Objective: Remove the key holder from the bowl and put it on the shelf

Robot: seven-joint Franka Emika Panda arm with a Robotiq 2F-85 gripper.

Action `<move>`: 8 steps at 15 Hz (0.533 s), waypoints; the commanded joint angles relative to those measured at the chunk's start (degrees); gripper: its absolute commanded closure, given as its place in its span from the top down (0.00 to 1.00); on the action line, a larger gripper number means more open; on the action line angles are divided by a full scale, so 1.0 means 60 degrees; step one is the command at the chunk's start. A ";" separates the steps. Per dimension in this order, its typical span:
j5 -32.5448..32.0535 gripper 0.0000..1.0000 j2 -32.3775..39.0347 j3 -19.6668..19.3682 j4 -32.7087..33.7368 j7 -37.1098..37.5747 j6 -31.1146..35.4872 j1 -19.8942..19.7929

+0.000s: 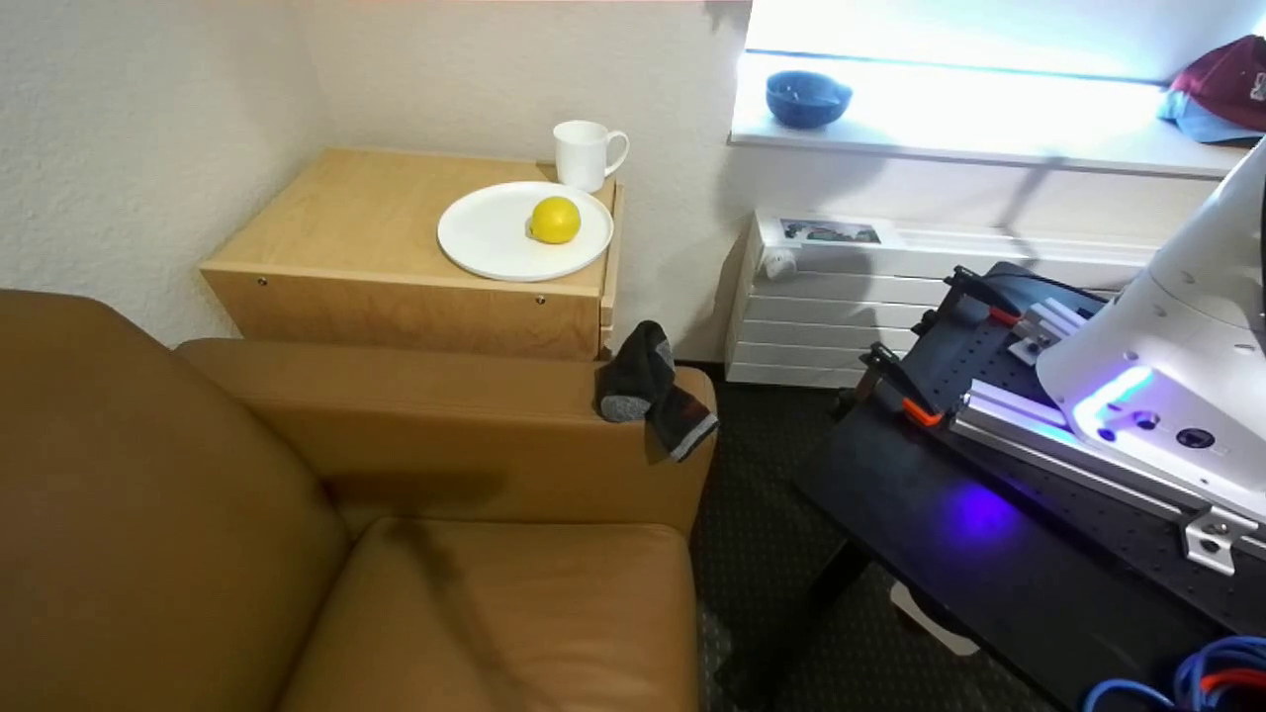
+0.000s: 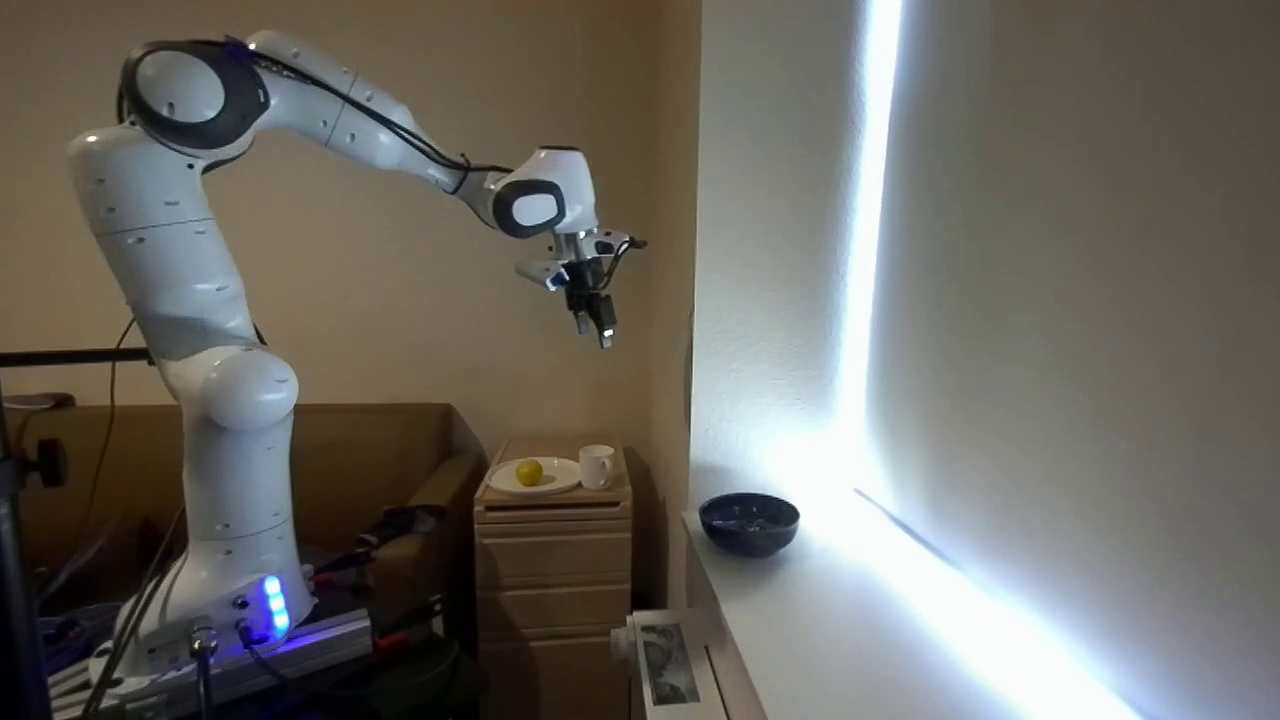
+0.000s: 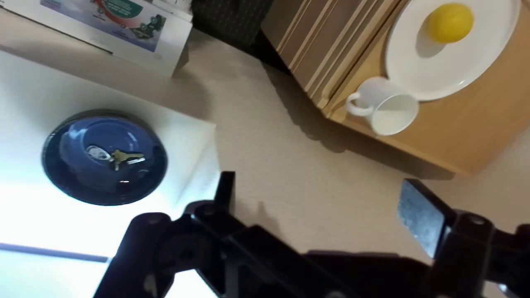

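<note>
Blue bowl, at left in the wrist view, key holder inside; jaws spread wide, empty: we should centre them overhead before descending slowly.

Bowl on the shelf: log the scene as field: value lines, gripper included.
gripper: open, nothing held, clear of the bowl
bowl: upright on the shelf
keys: inside the bowl, not yet taken out
cap: on the shelf, partly out of frame
side table: holds plate and mug
lemon: on the plate
mug: upright beside the plate
</note>
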 commanded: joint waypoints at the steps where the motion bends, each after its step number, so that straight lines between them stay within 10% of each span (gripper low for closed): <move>1: 0.0445 1.00 0.2066 -0.0422 0.1570 0.0402 0.0365 -0.0786; 8: 0.0048 1.00 0.3029 -0.0284 0.2257 0.1258 0.0461 -0.1279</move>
